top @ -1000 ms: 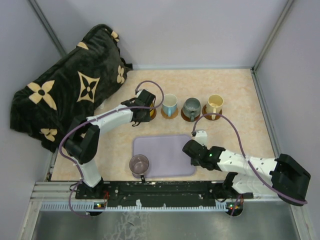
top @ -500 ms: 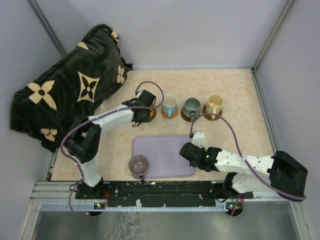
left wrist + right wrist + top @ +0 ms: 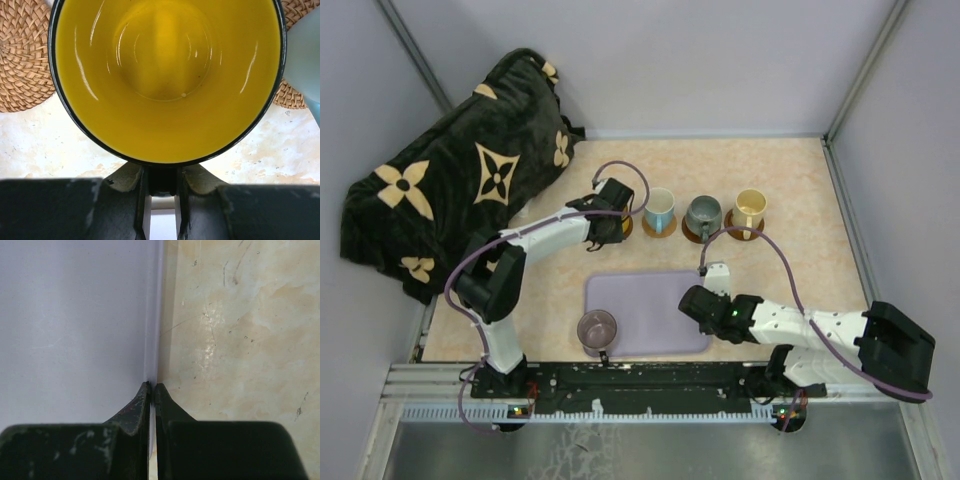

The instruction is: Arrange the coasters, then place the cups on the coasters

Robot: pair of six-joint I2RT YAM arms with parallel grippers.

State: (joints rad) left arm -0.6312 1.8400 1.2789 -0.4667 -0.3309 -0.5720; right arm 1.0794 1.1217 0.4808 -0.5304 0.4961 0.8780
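Left pincer (image 3: 161,192), just beyond the far-left corner of the lavender tray (image 3: 650,300): clenched on the handle of the yellow-orange mug (image 3: 165,75), whose mouth is turned to the wrist camera. Woven coasters (image 3: 22,55) are seen on either side of it; whether one lies beneath cannot be told.

Right pincer (image 3: 153,390): clenched on the tray's right edge, the desk (image 3: 240,330) alongside.

Beyond the tray's far edge, the light-blue mug (image 3: 660,210), grey-green mug (image 3: 704,214) and cream mug (image 3: 750,206) are each stood on a coaster. The mauve mug (image 3: 598,328) is stood at the near-left corner.
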